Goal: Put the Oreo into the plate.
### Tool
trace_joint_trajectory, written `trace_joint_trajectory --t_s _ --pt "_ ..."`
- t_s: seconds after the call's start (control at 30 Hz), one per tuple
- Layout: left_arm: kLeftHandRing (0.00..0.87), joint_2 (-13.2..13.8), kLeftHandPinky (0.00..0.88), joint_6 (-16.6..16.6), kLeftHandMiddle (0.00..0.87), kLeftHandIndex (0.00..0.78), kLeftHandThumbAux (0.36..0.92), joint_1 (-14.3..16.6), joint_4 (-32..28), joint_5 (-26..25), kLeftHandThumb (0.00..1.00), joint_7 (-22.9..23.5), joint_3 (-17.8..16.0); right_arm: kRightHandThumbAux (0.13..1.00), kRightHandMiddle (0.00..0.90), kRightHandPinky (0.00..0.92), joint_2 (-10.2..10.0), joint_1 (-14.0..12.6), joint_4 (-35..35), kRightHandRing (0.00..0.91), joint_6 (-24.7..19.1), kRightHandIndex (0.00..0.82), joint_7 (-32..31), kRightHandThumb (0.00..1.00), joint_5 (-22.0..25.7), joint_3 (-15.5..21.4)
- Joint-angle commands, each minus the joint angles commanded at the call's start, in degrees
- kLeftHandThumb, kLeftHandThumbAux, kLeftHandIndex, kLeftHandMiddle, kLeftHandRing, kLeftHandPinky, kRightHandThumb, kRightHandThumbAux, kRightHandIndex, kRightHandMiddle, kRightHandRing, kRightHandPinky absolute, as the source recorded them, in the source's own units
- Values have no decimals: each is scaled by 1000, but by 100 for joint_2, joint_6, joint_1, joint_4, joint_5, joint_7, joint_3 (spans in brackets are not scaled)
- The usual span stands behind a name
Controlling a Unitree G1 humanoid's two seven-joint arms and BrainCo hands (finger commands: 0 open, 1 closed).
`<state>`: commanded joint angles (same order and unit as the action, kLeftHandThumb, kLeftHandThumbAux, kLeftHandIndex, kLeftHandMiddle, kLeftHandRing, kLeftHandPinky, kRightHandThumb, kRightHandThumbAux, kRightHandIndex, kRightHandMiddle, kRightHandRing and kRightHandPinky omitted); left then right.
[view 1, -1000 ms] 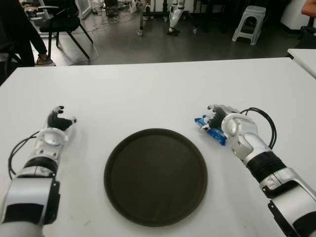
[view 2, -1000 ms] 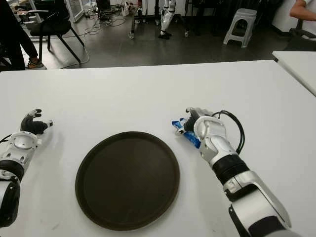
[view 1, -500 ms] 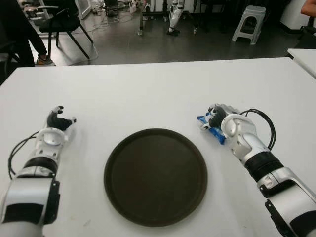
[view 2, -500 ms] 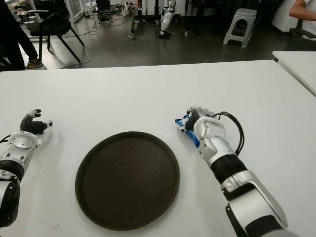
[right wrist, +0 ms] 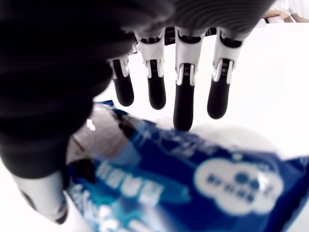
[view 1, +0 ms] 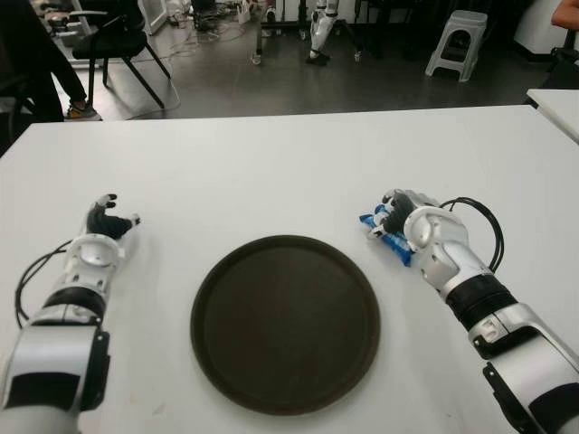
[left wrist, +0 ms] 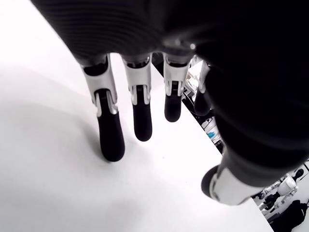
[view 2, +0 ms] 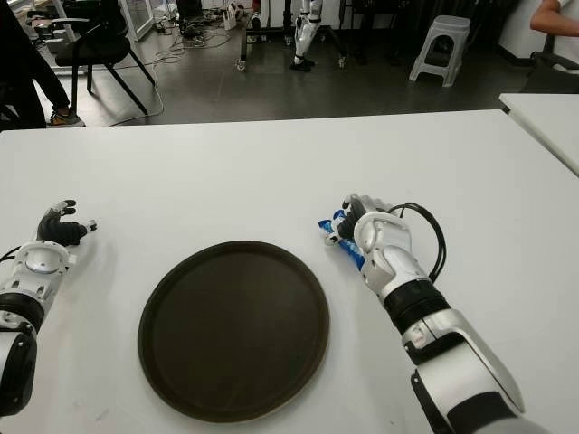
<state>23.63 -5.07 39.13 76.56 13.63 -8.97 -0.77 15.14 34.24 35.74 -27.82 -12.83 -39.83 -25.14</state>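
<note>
White table (view 1: 271, 172); right hand (view 1: 409, 220) over blue Oreo packet (view 1: 387, 240), fingers extended, seemingly not gripping. Close fully, lift toward dark round plate (view 1: 285, 321). Left hand (view 1: 101, 228) idle, relaxed.

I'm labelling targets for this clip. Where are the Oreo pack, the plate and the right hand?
Oreo pack (view 1: 391, 245): left eye view, blue wrapper beside the fingers.
Plate (view 1: 285, 323): left eye view, bare centre.
Right hand (view 1: 422, 226): left eye view, back of the hand.

The two head views looked forward and down from slightly offset positions, sharing the white table (view 1: 271, 172) and dark plate (view 1: 285, 323). Each wrist camera sat close behind its own fingers (left wrist: 108, 130), aimed along them at the tabletop.
</note>
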Motion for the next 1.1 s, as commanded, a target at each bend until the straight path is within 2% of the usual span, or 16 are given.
trace_joint_trajectory --t_s 0.3,0.37,0.43,0.67,1.0,1.1 --pt "170 -12 188 -44 137 57 760 -9 -6 -47 266 -25 -56 734 286 332 35 18 -198 302 -312 278 -304 48 -90 -148" --pt "168 -19 188 -30 134 58 757 -4 -4 -90 267 -9 -98 734 282 306 45 25 -223 291 -364 281 -348 64 -110 -188" --pt "163 -22 182 -23 129 58 755 0 -3 -115 265 5 -123 724 247 268 73 24 -285 248 -392 266 -413 38 -132 -240" --pt "163 -26 182 -5 126 56 754 7 -2 -100 245 -7 -108 687 184 242 128 -8 -506 190 -502 213 -518 2 -192 -314" --pt "177 -32 202 37 131 59 758 18 -11 -69 231 -47 -77 689 173 243 187 25 -670 189 -657 170 -734 0 -255 -409" --pt "183 -34 209 40 136 65 759 19 -14 -84 235 -43 -85 708 197 256 207 22 -719 204 -674 203 -790 0 -226 -407"
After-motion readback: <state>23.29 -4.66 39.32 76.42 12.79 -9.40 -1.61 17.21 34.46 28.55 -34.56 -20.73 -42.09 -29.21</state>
